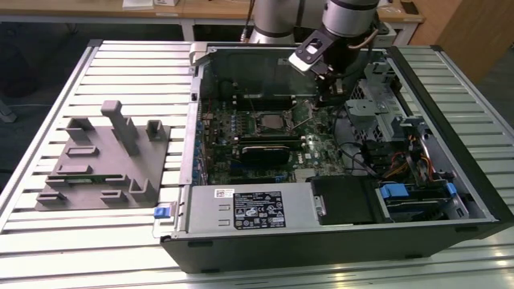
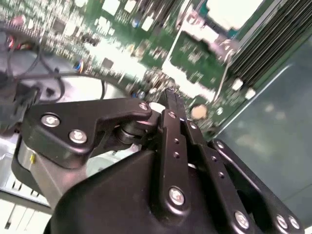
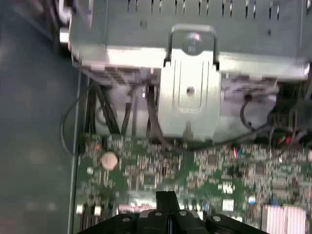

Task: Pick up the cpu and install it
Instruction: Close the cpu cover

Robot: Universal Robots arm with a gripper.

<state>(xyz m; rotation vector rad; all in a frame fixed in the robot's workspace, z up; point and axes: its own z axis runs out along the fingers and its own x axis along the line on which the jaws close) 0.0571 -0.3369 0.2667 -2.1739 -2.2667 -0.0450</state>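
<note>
Where the pale silver-white top of the cpu (image 2: 229, 10) is caught in the second wrist view, it is seen lying flat in the socket frame (image 2: 199, 30) on the green motherboard (image 2: 192, 56). In the exterior view the same chip (image 1: 270, 122) is placed near the board's middle, inside the open computer case (image 1: 337, 241). The gripper (image 1: 323, 101) is held low over the board, beside the socket towards the exterior view's right and apart from the cpu. In both wrist views its fingers (image 2: 170, 105) are pressed together with nothing between them. Black cables (image 3: 105, 114) are strung close by. A grey fixture (image 1: 105, 162) is left on the slatted table (image 1: 80, 241). The risk is judged as follows: a clenched tip this close to the board could strike small components or snag a cable if it were carried sideways.
</note>
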